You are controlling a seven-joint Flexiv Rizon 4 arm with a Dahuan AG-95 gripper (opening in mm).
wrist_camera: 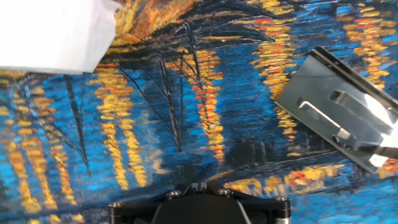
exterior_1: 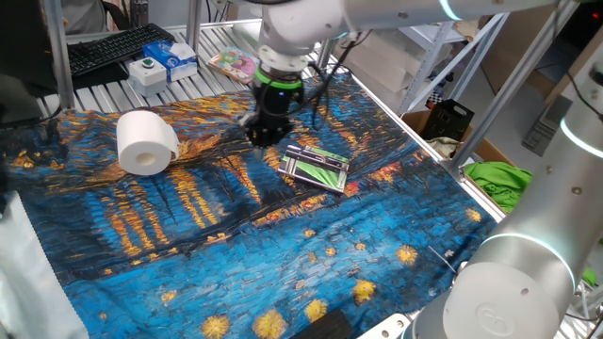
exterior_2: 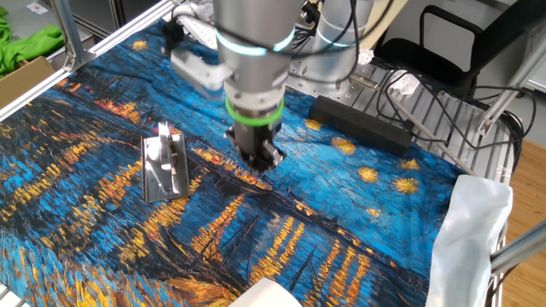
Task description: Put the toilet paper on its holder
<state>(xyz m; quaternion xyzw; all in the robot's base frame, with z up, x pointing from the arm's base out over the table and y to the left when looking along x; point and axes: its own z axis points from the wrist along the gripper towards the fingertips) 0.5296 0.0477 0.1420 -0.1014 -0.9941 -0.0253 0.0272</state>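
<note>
The toilet paper (exterior_1: 146,143) is a white roll lying on its side at the left of the blue painted cloth. It also shows at the bottom edge of the other fixed view (exterior_2: 264,297) and at the top left of the hand view (wrist_camera: 50,31). The holder (exterior_1: 317,168) lies flat on the cloth, plain shiny silver metal; it also shows in the other fixed view (exterior_2: 164,166) and the hand view (wrist_camera: 342,118). My gripper (exterior_1: 267,132) hovers well above the cloth between roll and holder, nearer the holder. Its fingers are together and hold nothing (exterior_2: 258,162) (wrist_camera: 198,185).
A black keyboard (exterior_1: 118,52), a blue-and-white box (exterior_1: 174,58) and a pink booklet (exterior_1: 234,64) lie beyond the cloth's far edge. A green cloth (exterior_1: 499,179) sits off the table. A black power block (exterior_2: 363,124) and a white bag (exterior_2: 473,230) lie beside the cloth.
</note>
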